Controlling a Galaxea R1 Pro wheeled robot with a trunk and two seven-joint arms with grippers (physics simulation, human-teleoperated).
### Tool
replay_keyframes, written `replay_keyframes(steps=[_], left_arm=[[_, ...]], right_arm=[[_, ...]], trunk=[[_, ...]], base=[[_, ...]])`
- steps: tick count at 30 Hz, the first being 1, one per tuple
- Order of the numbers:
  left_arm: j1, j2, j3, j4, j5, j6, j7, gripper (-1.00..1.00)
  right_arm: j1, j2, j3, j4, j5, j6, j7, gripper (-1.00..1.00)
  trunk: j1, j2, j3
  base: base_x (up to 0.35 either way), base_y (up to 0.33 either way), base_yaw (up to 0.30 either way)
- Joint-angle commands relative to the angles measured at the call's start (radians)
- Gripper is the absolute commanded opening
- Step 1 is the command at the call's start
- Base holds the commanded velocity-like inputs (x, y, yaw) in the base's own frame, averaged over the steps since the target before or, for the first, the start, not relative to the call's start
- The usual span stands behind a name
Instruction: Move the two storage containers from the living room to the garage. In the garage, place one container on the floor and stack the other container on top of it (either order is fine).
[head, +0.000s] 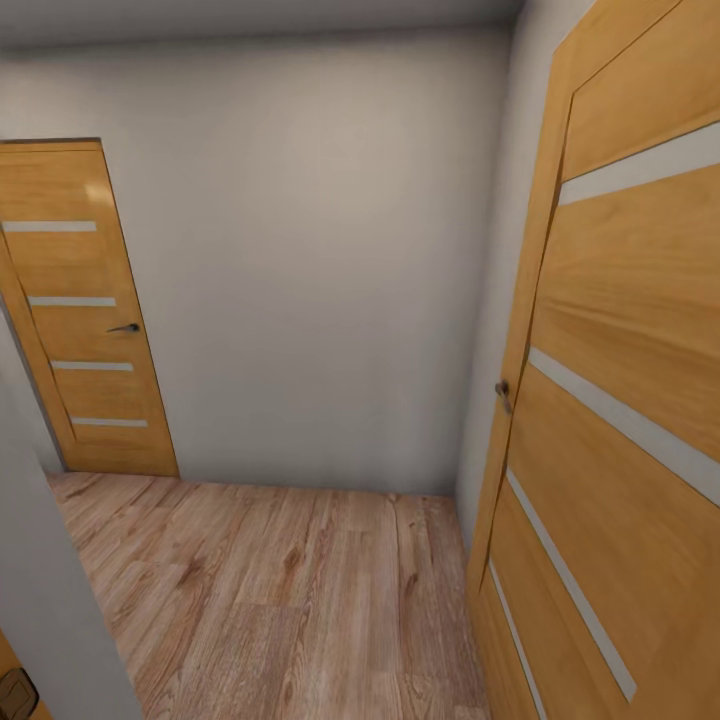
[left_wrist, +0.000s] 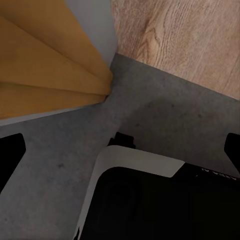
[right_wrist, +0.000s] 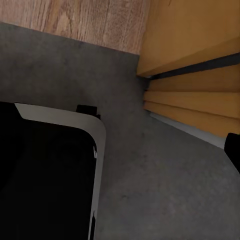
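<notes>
Hallway with 2 wooden doors (head: 85, 310), wood plank floor (head: 280, 600); left gripper (left_wrist: 122, 155) spread wide, right gripper's state unclear.

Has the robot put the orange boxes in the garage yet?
No finished stack is in sight. The grippers look empty: beneath them lie grey concrete floor and the robot's own base. The head camera faces a hallway with a wood plank floor and two wooden doors. Fetching, carrying and stacking apparently remain.
</notes>
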Motion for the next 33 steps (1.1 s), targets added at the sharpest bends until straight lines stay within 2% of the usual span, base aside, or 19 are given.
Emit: replay_keyframes(steps=[1, 8, 16, 33], left_arm=[[-0.001, 0.0, 0.004, 0.001, 0.001, -0.003, 0.001, 1.0], [-0.001, 0.0, 0.004, 0.001, 0.001, -0.003, 0.001, 1.0], [-0.001, 0.001, 0.005, 0.001, 0.001, -0.003, 0.001, 1.0], [-0.001, 0.001, 0.005, 0.001, 0.001, -0.003, 0.001, 1.0]], right_arm=[[-0.001, 0.001, 0.008, 0.002, -0.005, -0.004, -0.001, 1.0], [-0.001, 0.001, 0.008, 0.002, -0.005, -0.004, -0.001, 1.0], [-0.001, 0.001, 0.008, 0.002, -0.005, -0.004, -0.001, 1.0], [-0.001, 0.001, 0.008, 0.002, -0.005, 0.002, -0.001, 1.0]], trunk=[[0.0, -0.001, -0.001], [0.0, -0.001, -0.001], [0.0, -0.001, -0.001], [0.0, -0.001, -0.001]], base=[[0.0, 0.0, 0.0], [0.0, 0.0, 0.0], [0.0, -0.129, 0.0], [0.002, -0.002, 0.0]])
